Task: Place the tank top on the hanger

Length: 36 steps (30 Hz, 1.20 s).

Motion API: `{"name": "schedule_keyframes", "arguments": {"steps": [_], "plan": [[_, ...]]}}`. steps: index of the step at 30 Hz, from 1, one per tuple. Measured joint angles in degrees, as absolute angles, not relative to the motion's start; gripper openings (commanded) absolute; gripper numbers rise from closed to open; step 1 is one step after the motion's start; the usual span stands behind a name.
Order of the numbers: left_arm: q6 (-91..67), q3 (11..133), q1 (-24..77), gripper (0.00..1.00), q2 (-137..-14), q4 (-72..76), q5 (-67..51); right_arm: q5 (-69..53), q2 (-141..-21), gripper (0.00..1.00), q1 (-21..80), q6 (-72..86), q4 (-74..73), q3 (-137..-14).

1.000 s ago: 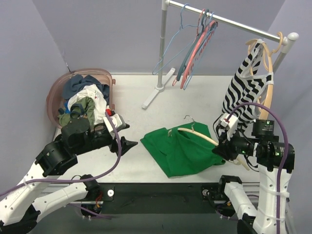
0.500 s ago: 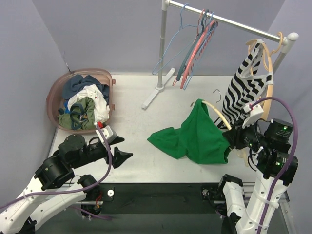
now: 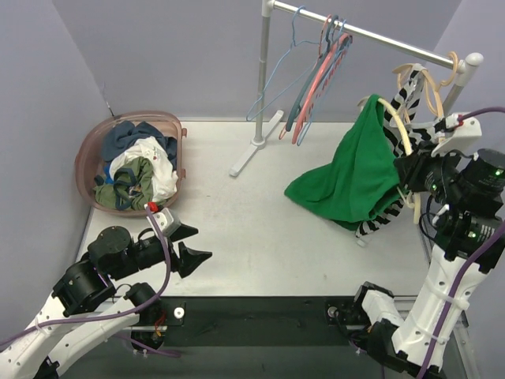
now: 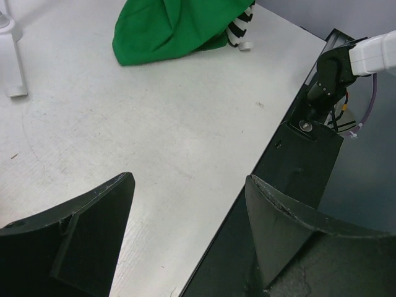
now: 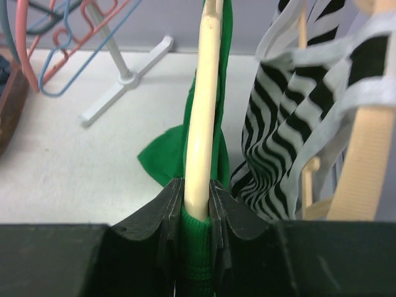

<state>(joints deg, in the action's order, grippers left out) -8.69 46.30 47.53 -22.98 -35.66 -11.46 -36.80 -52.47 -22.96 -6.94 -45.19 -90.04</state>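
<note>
My left gripper [image 3: 187, 246] hangs spread and empty above the table [image 3: 260, 229]. At right, the tank top [image 3: 351, 178] drapes over the hanger [image 3: 392, 120], hiding most of it. My right gripper [image 5: 197, 197] pinches the hanger's arm and green fabric beside the zebra-striped top [image 5: 278, 148].

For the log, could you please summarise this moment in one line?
right pincer: shut on cream arched hanger | bright green tank top: draped on it | left pincer: open
</note>
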Motion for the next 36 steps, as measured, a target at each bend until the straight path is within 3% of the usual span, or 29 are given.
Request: {"name": "schedule_keyframes", "arguments": {"steps": [13, 29, 32, 33, 35, 36], "plan": [[-10.15, 44.71, 47.53, 0.83, -22.59, -33.28, -11.33, -32.18, -63.11, 0.00, -26.63, 0.27, -37.47, -103.44], [-11.77, 42.89, 47.53, 0.83, -22.79, -30.48, -11.38, -35.22, -67.94, 0.00, -27.35, 2.09, -35.53, -101.12], [-11.88, 42.87, 47.53, 0.83, -22.79, -30.13, -11.38, -35.42, -67.94, 0.27, -27.35, 1.15, -35.92, -100.97], [-11.90, 42.87, 47.53, 0.83, -22.79, -30.11, -11.38, -35.40, -67.92, 0.45, -27.35, 0.78, -36.12, -100.99], [-12.03, 42.87, 47.53, 0.83, -22.81, -30.13, -11.35, -35.40, -67.81, 0.59, -27.35, -0.30, -36.60, -101.10], [-12.12, 42.87, 47.53, 0.84, -22.83, -30.11, -11.29, -35.35, -67.64, 0.72, -27.35, -1.13, -36.71, -101.27]]}}
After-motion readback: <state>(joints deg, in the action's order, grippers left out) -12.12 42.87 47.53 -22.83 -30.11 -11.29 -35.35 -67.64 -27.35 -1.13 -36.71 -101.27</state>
